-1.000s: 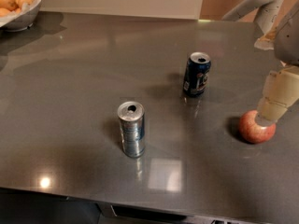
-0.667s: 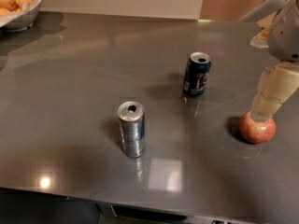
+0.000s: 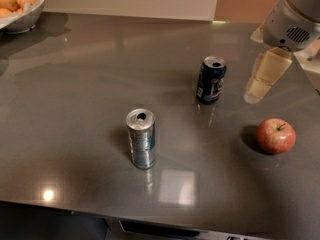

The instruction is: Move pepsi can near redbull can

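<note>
Shifted leftward off the round red apple (image 3: 276,135), my gripper (image 3: 253,96) hangs at three o'clock of the dark-blue pepsi can (image 3: 211,80); it is empty, but I cannot tell whether it is open or closed.

I see my gripper (image 3: 255,91) hanging at the right, over the grey countertop (image 3: 75,109). A red apple (image 3: 276,135) lies near it on the side towards me, not touching it. Far to its left, at the back corner, a white bowl (image 3: 27,20) holds orange-yellow fruit (image 3: 10,1).

Free gap: gripper (image 3: 253,95) to pepsi can (image 3: 210,80)
</note>
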`<state>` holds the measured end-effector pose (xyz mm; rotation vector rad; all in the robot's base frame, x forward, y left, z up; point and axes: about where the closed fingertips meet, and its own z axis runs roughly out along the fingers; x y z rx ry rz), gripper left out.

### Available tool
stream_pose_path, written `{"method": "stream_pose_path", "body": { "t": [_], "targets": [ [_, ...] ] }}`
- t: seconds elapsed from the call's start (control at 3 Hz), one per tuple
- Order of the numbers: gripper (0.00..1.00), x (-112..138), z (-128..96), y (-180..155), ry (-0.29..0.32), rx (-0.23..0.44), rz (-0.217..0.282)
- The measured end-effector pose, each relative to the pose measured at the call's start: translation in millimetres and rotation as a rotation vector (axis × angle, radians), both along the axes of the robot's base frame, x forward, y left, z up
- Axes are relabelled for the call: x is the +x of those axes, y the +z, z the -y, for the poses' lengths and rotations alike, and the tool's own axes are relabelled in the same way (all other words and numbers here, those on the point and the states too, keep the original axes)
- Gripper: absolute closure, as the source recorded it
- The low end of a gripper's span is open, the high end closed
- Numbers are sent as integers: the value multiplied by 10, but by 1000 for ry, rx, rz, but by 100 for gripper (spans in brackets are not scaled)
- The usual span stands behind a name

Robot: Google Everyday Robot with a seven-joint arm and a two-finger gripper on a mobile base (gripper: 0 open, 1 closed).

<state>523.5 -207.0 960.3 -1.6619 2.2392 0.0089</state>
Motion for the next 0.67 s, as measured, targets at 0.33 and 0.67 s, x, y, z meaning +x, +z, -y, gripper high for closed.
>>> {"method": "stream_pose_path", "body": {
  "t": [0.33, 0.67],
  "targets": [
    [0, 408, -64, -123, -14, 78, 8],
    [0, 682, -206, -254, -28, 159, 8]
  ]
}}
